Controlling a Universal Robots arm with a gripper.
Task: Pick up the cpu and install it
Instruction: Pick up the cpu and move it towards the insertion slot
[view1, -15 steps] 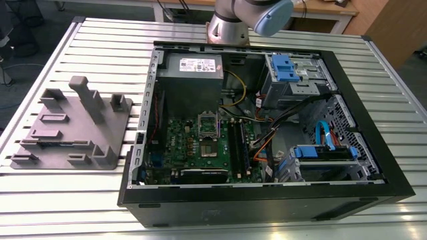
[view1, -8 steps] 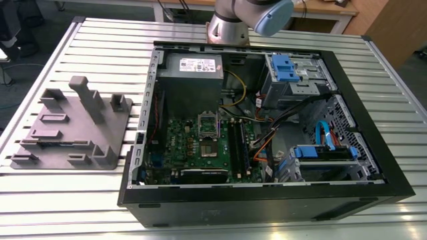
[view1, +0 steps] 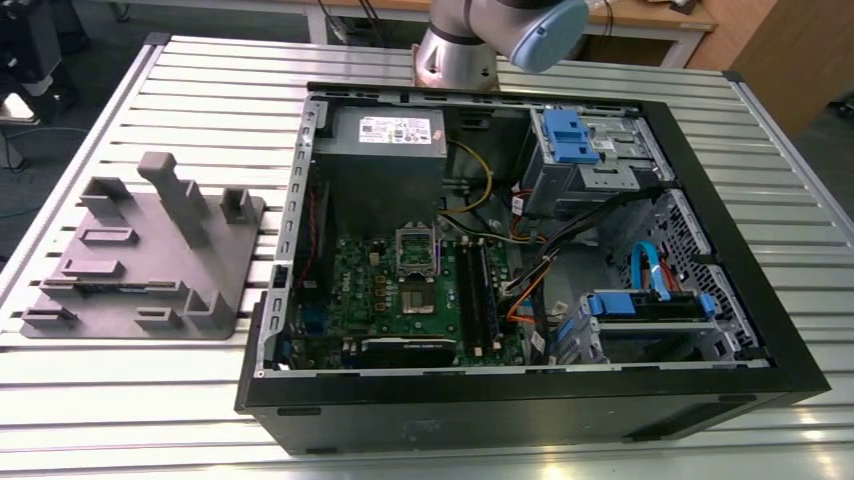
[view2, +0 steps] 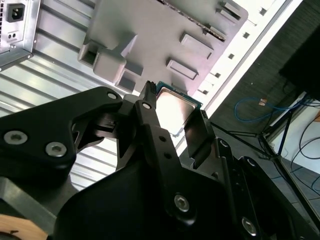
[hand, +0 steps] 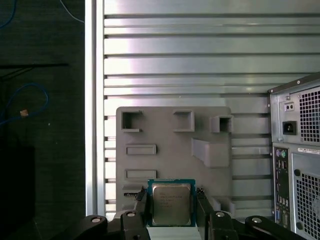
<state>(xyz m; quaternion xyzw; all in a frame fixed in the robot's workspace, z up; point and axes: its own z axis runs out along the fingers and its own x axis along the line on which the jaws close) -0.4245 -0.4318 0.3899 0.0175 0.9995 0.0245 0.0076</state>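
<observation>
On my feed the arm (view1: 461, 50) is a silver-grey metal tube with a pale blue cap (view1: 547, 35) on its joint. In both wrist views I see the gripper (view2: 172, 107) (hand: 171, 202), matte black and built of flat, angular links. Its fingers (view2: 155, 130) are narrow black bars with small holes along them. Round silver screws (view2: 181, 202) sit at the pivots, with two more on the broad side plate (view2: 35, 142).

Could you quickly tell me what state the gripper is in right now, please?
Gripper: closed, holding the cpu by two opposite edges.
</observation>
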